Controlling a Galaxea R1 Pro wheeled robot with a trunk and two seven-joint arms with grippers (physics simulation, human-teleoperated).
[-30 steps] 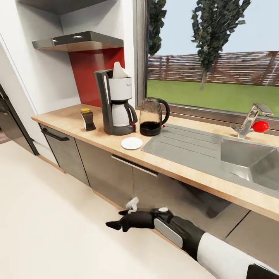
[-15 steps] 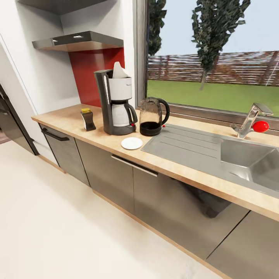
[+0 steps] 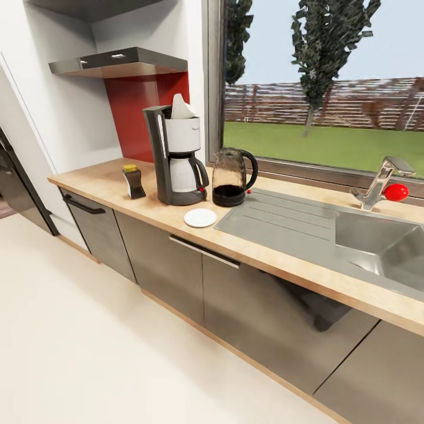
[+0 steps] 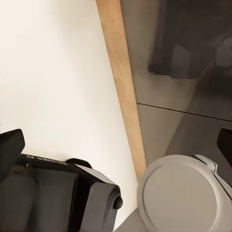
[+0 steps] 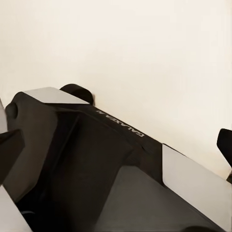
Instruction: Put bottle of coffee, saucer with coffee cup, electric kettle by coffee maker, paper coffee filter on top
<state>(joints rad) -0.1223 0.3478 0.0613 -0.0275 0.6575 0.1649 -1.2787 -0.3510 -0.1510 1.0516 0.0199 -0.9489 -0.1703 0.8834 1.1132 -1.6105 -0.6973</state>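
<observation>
In the head view, the coffee maker (image 3: 176,156) is standing on the tabletop (image 3: 106,182) with the paper coffee filter (image 3: 181,108) sitting upright in its white housing. Taking the maker as landmark: the bottle of coffee (image 3: 133,181) is resting just to its left, the electric kettle (image 3: 231,176) just to its right, and the saucer (image 3: 200,218) is lying bare in front, toward the tabletop edge. The kitchen shelf (image 3: 118,62) is hanging above and left of the maker. No coffee cup is sitting on the saucer, so that step looks unfinished; open tabletop is surrounding the saucer for a descent.

In the left wrist view, dark finger tips are showing at the picture's sides over pale floor, a wood-coloured strip and grey cabinet fronts; they are looking spread wide with nothing between them.

In the right wrist view, the fingers are likewise parting over the robot's own body and the floor, holding nothing. Which arm lies nearer the saucer I cannot tell.
</observation>
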